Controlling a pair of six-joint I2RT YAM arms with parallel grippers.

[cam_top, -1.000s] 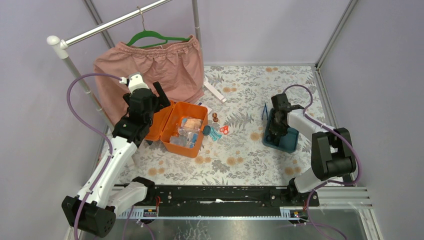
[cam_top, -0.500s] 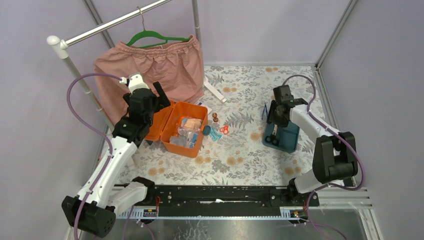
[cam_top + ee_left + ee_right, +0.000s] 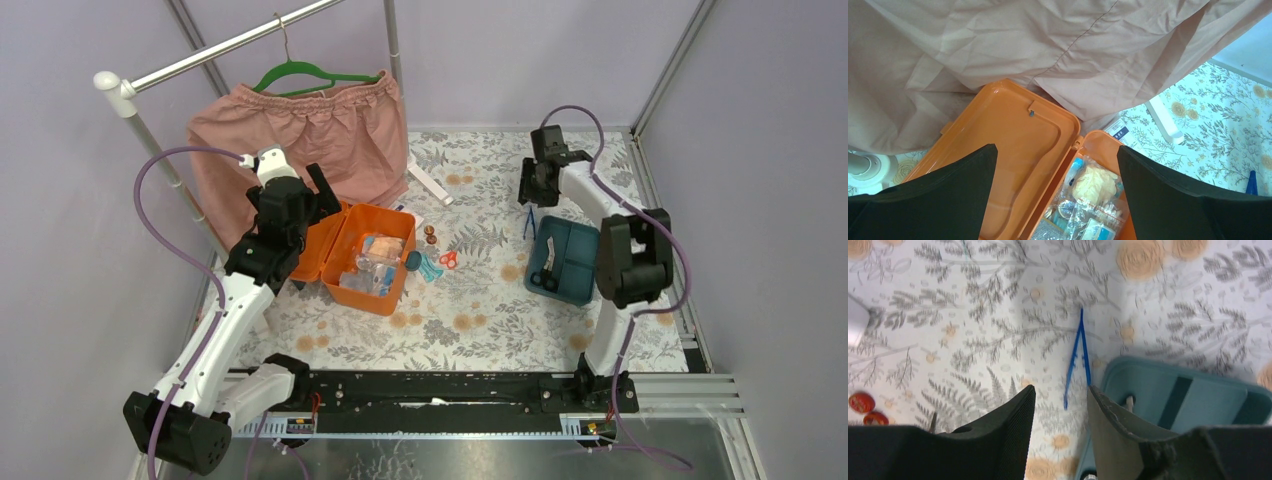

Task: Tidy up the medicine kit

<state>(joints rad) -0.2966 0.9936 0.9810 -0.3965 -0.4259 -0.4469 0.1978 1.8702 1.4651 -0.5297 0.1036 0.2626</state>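
1. Since a second ago, the right gripper (image 3: 528,188) has lifted off the teal insert tray (image 3: 578,250) and swung to the upper right of the overhead view. It now hangs over the floral cloth (image 3: 480,310) just past the tray's far edge. The left arm has not shifted.
2. The right claw's fingers stand partly spread with nothing between them. In its wrist view, blue tweezers (image 3: 1077,360) lie on the cloth below the gap, just beside the tray's corner.
3. The tray sits at centre right of the overhead view, well apart from the orange box (image 3: 378,298). A dark tool, too small to name, lies in its lower left compartment.
4. The orange box is at left centre with its lid (image 3: 998,145) thrown open to the left. Clear packets (image 3: 372,262) fill the base.
5. The left gripper (image 3: 1056,150) hovers above the open lid, fingers spread wide and empty.
6. Red-handled scissors (image 3: 448,259) and two small red-brown round pieces (image 3: 430,236) lie just right of the box.
7. A pink garment (image 3: 300,140) on a green hanger (image 3: 310,72) hangs at upper left, its hem behind the lid.
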